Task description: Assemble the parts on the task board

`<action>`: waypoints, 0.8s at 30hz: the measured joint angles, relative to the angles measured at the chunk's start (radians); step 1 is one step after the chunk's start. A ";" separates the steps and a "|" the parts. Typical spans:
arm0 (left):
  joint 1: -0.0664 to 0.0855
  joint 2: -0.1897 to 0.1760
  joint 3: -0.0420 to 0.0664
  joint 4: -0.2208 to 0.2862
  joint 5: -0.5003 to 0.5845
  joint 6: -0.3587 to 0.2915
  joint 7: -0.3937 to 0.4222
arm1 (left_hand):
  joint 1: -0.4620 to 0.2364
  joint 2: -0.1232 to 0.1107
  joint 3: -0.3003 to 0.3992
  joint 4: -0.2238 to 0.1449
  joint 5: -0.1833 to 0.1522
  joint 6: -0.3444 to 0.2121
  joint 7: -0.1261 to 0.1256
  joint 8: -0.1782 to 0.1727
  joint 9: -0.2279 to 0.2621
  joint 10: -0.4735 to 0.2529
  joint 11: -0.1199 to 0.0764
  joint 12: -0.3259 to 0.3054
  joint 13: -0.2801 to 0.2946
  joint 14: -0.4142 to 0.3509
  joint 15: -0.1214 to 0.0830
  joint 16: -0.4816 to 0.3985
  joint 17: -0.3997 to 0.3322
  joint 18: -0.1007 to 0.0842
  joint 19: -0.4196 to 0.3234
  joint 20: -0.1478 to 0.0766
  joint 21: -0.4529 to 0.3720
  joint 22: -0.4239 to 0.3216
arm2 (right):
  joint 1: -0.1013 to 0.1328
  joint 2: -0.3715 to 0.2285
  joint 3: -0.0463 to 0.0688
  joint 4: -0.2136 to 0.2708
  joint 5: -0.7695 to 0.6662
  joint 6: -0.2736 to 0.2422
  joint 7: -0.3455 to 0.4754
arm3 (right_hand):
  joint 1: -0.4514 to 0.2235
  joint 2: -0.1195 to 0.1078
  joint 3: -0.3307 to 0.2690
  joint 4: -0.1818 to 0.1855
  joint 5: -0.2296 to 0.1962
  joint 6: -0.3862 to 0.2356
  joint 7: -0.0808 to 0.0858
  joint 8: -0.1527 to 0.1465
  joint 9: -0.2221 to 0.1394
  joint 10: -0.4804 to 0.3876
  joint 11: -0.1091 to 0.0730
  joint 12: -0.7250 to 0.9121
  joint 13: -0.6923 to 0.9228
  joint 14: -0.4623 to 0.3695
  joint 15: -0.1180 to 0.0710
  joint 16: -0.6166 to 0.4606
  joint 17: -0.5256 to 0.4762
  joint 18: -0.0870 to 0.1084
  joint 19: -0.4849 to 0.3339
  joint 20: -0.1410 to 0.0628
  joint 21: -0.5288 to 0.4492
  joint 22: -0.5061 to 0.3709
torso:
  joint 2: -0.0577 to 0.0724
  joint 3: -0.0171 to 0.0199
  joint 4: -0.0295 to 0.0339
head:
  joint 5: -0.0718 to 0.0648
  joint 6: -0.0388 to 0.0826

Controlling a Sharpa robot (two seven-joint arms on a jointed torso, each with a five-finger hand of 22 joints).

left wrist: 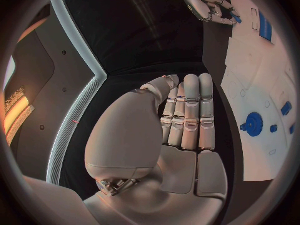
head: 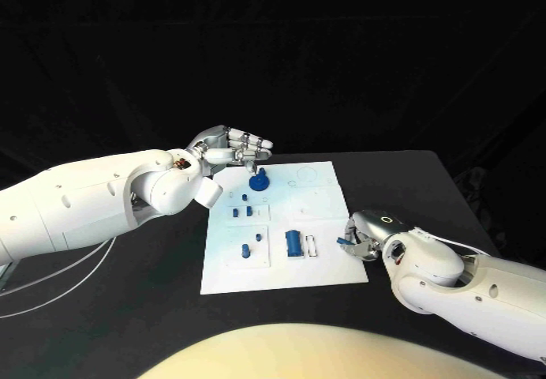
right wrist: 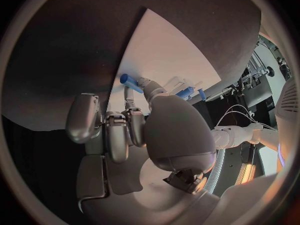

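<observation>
The white task board (head: pixel 298 268) lies in the middle of the black table. My right hand (head: pixel 362 238) is at the board's right edge and pinches a small blue peg (head: pixel 342 240) between thumb and finger; the peg (right wrist: pixel 128 79) sits just over the white board (right wrist: pixel 169 50). My left hand (head: pixel 233 147) hovers above the board's far left corner, fingers straight and side by side, holding nothing (left wrist: pixel 187 115). A round blue knob (head: pixel 259 181) stands on the board just in front of it, the knob (left wrist: pixel 254 124) beside the fingertips.
Several small blue pieces (head: pixel 241 211) lie on the board's left half, one more (head: pixel 244 251) nearer me. A blue block (head: pixel 293 242) and a white rectangular frame lie near the right hand. Black table surrounds the board.
</observation>
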 measured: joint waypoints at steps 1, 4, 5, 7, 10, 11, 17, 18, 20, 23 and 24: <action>0.000 0.000 0.000 0.000 0.000 0.000 0.000 | 0.000 0.000 0.000 0.000 0.000 0.000 0.000 0.000 0.000 0.000 0.000 0.000 0.000 0.000 0.000 0.000 0.000 0.000 0.000 0.000 0.000 0.000 | 0.000 -0.001 0.000 0.002 0.000 -0.001 -0.004 | 0.006 0.001 0.011 -0.002 0.008 0.003 0.003 0.001 0.000 -0.002 -0.003 0.003 0.000 0.000 0.000 0.000 0.000 0.000 0.000 0.000 0.004 0.000 | 0.000 0.0001 0.0000 | 0.000 0.000; 0.000 0.000 0.000 0.000 0.000 0.000 0.000 | 0.000 0.000 0.000 0.000 0.000 0.000 0.000 0.000 0.000 0.000 0.000 0.000 0.000 0.000 0.000 0.000 0.000 0.000 0.000 0.000 0.000 0.000 | -0.001 -0.005 -0.001 0.007 0.004 -0.006 -0.013 | 0.011 0.005 0.026 0.013 0.031 0.003 0.003 0.012 0.002 0.000 -0.011 0.009 0.000 0.000 -0.008 0.000 0.000 0.000 0.006 -0.006 0.013 0.000 | 0.000 0.0003 0.0000 | 0.000 0.000; 0.000 0.000 0.000 0.000 0.000 0.000 0.000 | 0.000 0.000 0.000 0.000 0.000 0.000 0.000 0.000 0.000 0.000 0.000 0.000 0.000 0.000 0.000 0.000 0.000 0.000 0.000 0.000 0.000 0.000 | -0.001 -0.007 -0.001 0.009 0.009 -0.008 -0.015 | 0.014 0.008 0.031 0.018 0.040 0.003 0.003 0.012 0.003 0.000 -0.011 0.013 0.000 0.000 -0.008 0.000 0.000 0.000 0.006 -0.006 0.014 0.000 | 0.000 0.0003 -0.0001 | 0.000 0.000; 0.000 0.000 0.000 0.000 0.000 0.000 0.000 | 0.000 0.000 0.000 0.000 0.000 0.000 0.000 0.000 0.000 0.000 0.000 0.000 0.000 0.000 0.000 0.000 0.000 0.000 0.000 0.000 0.000 0.000 | -0.002 -0.013 -0.001 0.015 0.024 -0.015 -0.021 | 0.005 0.018 0.042 0.026 0.049 0.003 0.003 0.013 0.012 0.000 -0.011 0.016 0.000 0.000 -0.008 0.000 0.000 0.000 0.006 -0.006 0.015 0.000 | 0.000 0.0003 -0.0001 | 0.000 0.000; 0.000 -0.001 0.000 0.000 0.000 0.000 0.000 | 0.000 0.000 0.000 0.000 0.000 0.000 0.000 0.000 0.000 0.000 0.000 0.000 0.000 0.000 0.000 0.000 0.000 0.000 0.000 0.000 0.000 0.000 | -0.002 -0.020 -0.002 0.025 0.055 -0.026 -0.027 | -0.004 0.027 0.056 0.040 0.058 0.003 0.003 0.019 0.024 0.000 -0.011 0.016 0.000 0.000 -0.008 0.000 0.000 0.000 0.008 -0.008 0.018 0.000 | 0.000 0.0003 -0.0002 | 0.000 0.000; 0.000 -0.001 0.000 0.000 0.000 0.000 0.000 | 0.000 0.000 0.000 0.000 0.000 0.000 0.000 0.000 0.000 0.000 0.000 0.000 0.000 0.000 0.000 0.000 0.000 0.000 0.000 0.000 0.000 0.000 | -0.002 -0.022 -0.002 0.028 0.065 -0.031 -0.028 | -0.006 0.028 0.060 0.041 0.058 0.003 0.003 0.020 0.025 0.000 -0.011 0.016 0.000 0.000 -0.008 0.000 0.000 0.000 0.009 -0.009 0.018 0.000 | 0.000 0.0004 -0.0003 | 0.000 0.000; 0.000 -0.001 0.000 0.000 0.000 0.000 -0.001 | 0.000 0.000 0.000 0.000 0.000 0.000 0.000 0.000 0.000 0.000 0.000 0.000 0.000 0.000 0.000 0.000 0.000 0.000 0.000 0.000 0.000 0.000 | 0.006 -0.028 -0.005 0.053 0.138 -0.070 -0.032 | -0.049 0.005 0.112 0.014 0.055 0.003 0.003 0.023 0.031 -0.003 -0.014 0.016 0.000 -0.004 -0.011 0.000 0.000 0.000 0.009 -0.009 0.017 0.000 | 0.000 0.0005 -0.0006 | 0.000 0.000; 0.000 -0.001 0.000 0.000 0.000 0.000 -0.001 | 0.000 0.000 0.000 0.000 0.000 0.000 0.000 0.000 0.000 0.000 0.000 0.000 0.000 0.000 0.000 0.000 0.000 0.000 0.000 0.000 0.000 0.000 | 0.010 -0.028 -0.005 0.057 0.150 -0.080 -0.032 | -0.052 0.003 0.113 0.012 0.050 0.003 0.003 0.023 0.032 -0.003 -0.015 0.016 0.000 -0.001 -0.013 0.000 0.000 0.000 0.009 -0.009 0.017 0.000 | 0.000 0.0005 -0.0005 | 0.000 0.000; 0.000 -0.001 0.000 0.000 0.000 0.000 -0.001 | 0.000 0.000 0.000 0.000 0.000 0.000 0.000 0.000 0.000 0.000 0.000 0.000 0.000 0.000 0.000 0.000 0.000 0.000 0.000 0.000 0.000 0.000 | 0.020 -0.028 -0.002 0.068 0.181 -0.105 -0.029 | -0.054 0.000 0.117 0.008 0.047 0.003 0.003 0.023 0.035 0.000 -0.018 0.016 0.000 0.000 -0.015 0.000 0.000 0.000 0.009 -0.009 0.017 0.000 | 0.000 0.0004 -0.0003 | 0.000 0.000; 0.000 -0.001 0.000 0.000 0.000 0.000 -0.001 | 0.000 0.000 0.000 0.000 0.000 0.000 0.000 0.000 0.000 0.000 0.000 0.000 0.000 0.000 0.000 0.000 0.000 0.000 0.000 0.000 0.000 0.000 | 0.030 -0.024 0.000 0.078 0.217 -0.135 -0.025 | -0.060 -0.005 0.130 0.003 0.047 0.003 0.003 0.024 0.036 0.000 -0.018 0.020 0.000 0.000 -0.015 0.000 0.000 0.000 0.009 -0.009 0.017 0.000 | 0.000 0.0002 -0.0001 | -0.002 0.000; 0.000 -0.001 0.000 0.000 0.000 0.000 -0.001 | 0.000 0.000 0.000 0.000 0.000 0.000 0.000 0.000 0.000 0.000 0.000 0.000 0.000 0.000 0.000 0.000 0.000 0.000 0.000 0.000 0.000 0.000 | 0.031 -0.019 0.000 0.082 0.233 -0.145 -0.023 | -0.061 -0.004 0.131 0.002 0.047 0.003 0.003 0.026 0.036 0.000 -0.018 0.021 0.000 0.000 -0.015 0.000 0.000 0.000 0.009 -0.009 0.021 0.000 | 0.000 0.0002 0.0000 | -0.002 0.000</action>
